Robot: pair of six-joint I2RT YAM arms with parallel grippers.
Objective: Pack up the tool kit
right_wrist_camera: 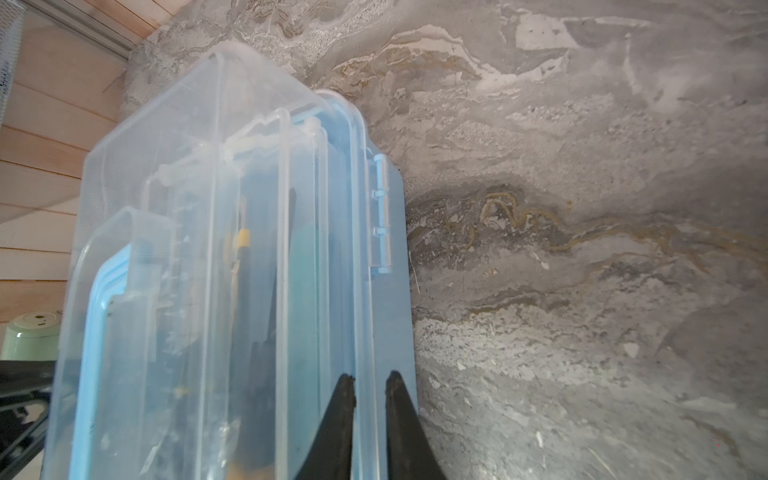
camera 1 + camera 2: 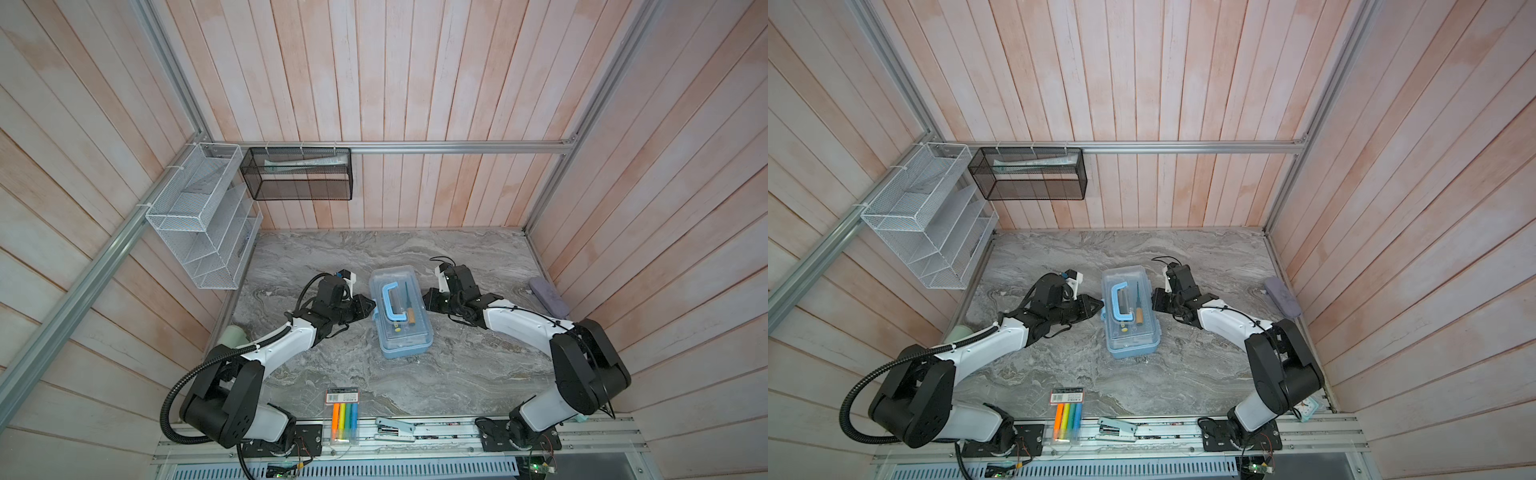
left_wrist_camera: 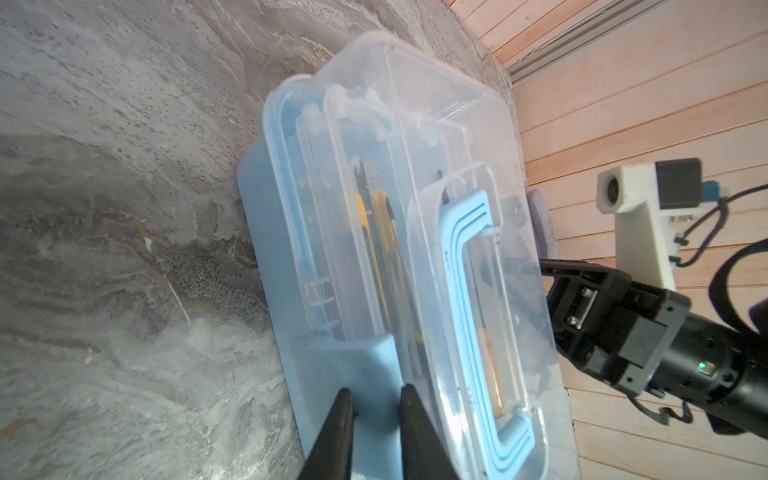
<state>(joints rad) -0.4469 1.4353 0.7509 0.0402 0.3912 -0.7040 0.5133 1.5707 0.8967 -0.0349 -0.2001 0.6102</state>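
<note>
The tool kit [image 2: 401, 328] lies lengthwise near-to-far between your arms, left gripper [image 3: 376, 395] pinching its left edge, right gripper [image 1: 370, 384] pinching its right edge.

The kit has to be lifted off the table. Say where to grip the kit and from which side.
Grip the handle by its long bar, from straight above. It is the kit's one part shaped for carrying. It lies flat on the clear lid, so it may need tipping up first.
</note>
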